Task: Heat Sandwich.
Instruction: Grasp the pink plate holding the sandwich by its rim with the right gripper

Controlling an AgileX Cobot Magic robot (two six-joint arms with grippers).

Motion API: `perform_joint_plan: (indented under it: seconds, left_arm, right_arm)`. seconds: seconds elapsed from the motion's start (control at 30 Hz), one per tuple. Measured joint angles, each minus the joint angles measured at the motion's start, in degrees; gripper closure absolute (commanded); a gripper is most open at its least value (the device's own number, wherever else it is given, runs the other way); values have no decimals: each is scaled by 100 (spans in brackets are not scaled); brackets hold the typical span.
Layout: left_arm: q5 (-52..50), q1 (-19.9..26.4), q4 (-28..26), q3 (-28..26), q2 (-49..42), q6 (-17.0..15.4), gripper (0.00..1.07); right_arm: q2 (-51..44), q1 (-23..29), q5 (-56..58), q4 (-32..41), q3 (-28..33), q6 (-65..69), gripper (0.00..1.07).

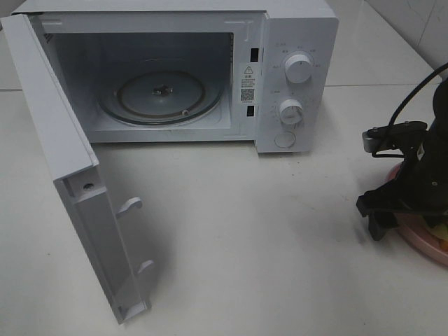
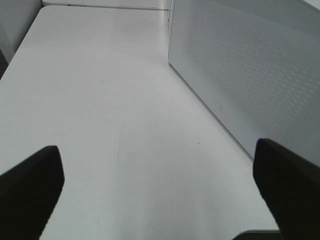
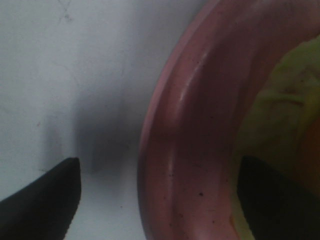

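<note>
right gripper (image 3: 160, 197) at the rim of the pink plate (image 3: 190, 125), right of the open microwave (image 1: 294, 42).
its jaws are spread, one finger outside the rim, one over the sandwich (image 3: 280, 115) on the plate; left gripper (image 2: 160, 190) is spread above the table (image 2: 100, 100).

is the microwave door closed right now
No, the microwave door is swung wide open, and the glass turntable inside is in plain view.
</note>
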Motion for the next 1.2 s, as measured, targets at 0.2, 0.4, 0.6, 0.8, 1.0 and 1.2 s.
perform_joint_plan:
  seconds: [0.2,0.4,0.6,0.8,1.0,1.2]
  left_arm:
    - [0,0,0,0,0,0,9]
    - [0,0,0,0,0,0,9]
    - [0,0,0,0,0,0,9]
    - [0,0,0,0,0,0,9]
    - [0,0,0,0,0,0,9]
    - [0,0,0,0,0,0,9]
  right_arm:
    - [86,0,-34,0,-6,0,28]
    - [86,0,-17,0,-11,6,45]
    - [86,0,-17,-29,-11,160,89]
    - [86,0,23,-189,-34,201,107]
    - [86,0,29,-264,-52,201,107]
    - [86,0,69,-269,-52,183,107]
